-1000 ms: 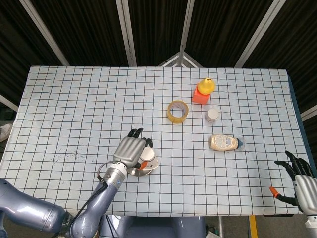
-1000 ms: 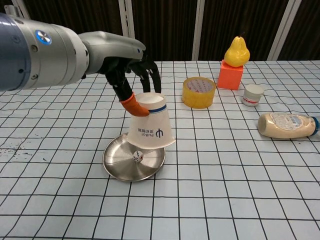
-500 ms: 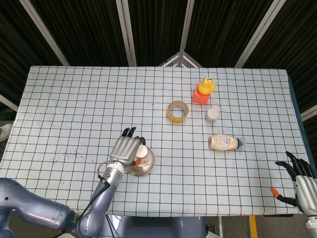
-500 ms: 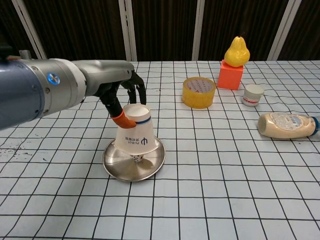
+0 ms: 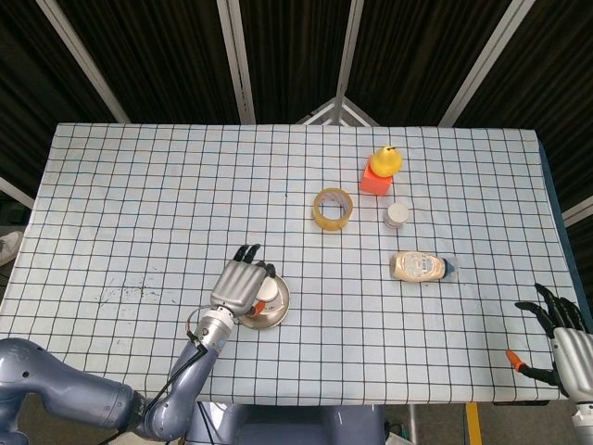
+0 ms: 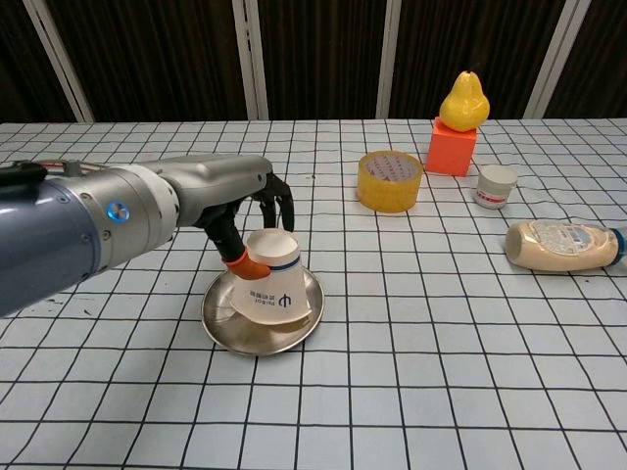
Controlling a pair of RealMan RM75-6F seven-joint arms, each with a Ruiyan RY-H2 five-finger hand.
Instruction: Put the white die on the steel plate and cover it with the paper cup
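We see left robot hand (image 6: 257,211) gripping paper cup (image 6: 270,278) near its closed top, fingers wrapped round it, orange-tipped thumb on near side. Cup inverted, mouth down on steel plate (image 6: 219,315), tilted slightly. White die not visible to us, hidden under cup if on plate. Plate sits on checked table (image 6: 441,372). Right robot hand (image 5: 561,336) at table's near right edge, fingers spread, holding nothing. Tape roll (image 6: 390,180), pear (image 6: 464,100) on orange block (image 6: 452,146), small jar (image 6: 496,186), lying bottle (image 6: 562,245) well apart.
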